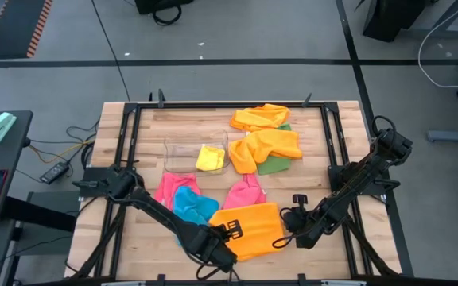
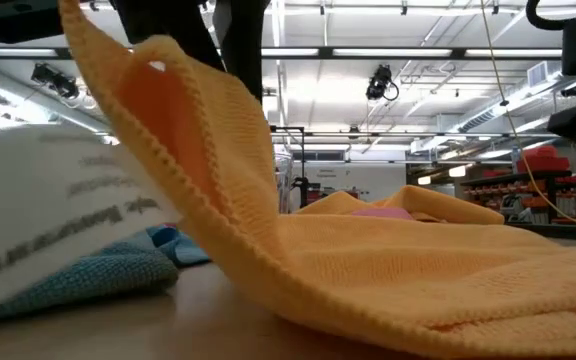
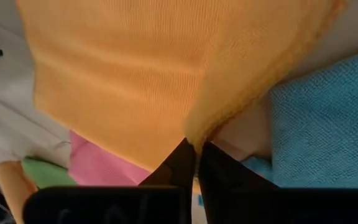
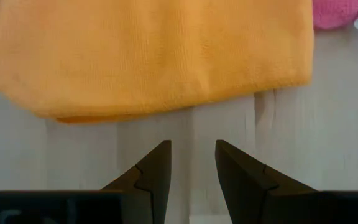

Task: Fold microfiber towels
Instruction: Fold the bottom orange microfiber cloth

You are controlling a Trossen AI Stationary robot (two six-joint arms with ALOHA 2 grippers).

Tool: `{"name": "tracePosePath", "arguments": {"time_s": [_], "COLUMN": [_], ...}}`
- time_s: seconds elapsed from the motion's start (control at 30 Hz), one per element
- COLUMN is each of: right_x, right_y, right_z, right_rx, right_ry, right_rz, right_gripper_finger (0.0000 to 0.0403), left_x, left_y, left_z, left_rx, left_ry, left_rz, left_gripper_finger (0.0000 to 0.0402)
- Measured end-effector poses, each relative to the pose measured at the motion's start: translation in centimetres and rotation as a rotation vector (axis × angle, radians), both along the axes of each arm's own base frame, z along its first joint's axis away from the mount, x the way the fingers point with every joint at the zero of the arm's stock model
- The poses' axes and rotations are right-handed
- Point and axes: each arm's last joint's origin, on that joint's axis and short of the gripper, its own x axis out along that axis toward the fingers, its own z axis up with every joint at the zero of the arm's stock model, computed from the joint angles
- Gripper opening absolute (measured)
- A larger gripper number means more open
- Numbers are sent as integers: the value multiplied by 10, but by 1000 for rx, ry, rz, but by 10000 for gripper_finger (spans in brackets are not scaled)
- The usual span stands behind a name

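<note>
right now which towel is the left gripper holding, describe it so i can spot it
On the wooden table, look at the front edge between the two arms. The orange towel lies there, the left gripper pinching its corner. The other orange towels lie bunched at the back, untouched.

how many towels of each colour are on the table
orange towels: 3
pink towels: 2
blue towel: 1
green towel: 1
yellow towel: 1, inside the clear bin
total: 8 towels
</note>
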Motion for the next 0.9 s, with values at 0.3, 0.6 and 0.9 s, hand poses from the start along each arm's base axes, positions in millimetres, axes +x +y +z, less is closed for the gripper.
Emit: {"name": "tracePosePath", "arguments": {"time_s": [0.3,0.6,0.9], "right_x": [-2,-7,-7], "right_y": [-10,-14,-14], "right_z": [-21,-33,-34], "right_rx": [53,106,111], "right_ry": [-48,-105,-119], "right_rz": [12,21,20], "right_gripper_finger": [133,133,133], "left_x": [10,45,72], "left_y": [1,29,46], "left_z": [3,4,-7], "left_rx": [52,-6,-46], "left_ry": [-72,-212,-305], "left_rz": [-76,-7,-7], "left_gripper_finger": [19,19,24]}}
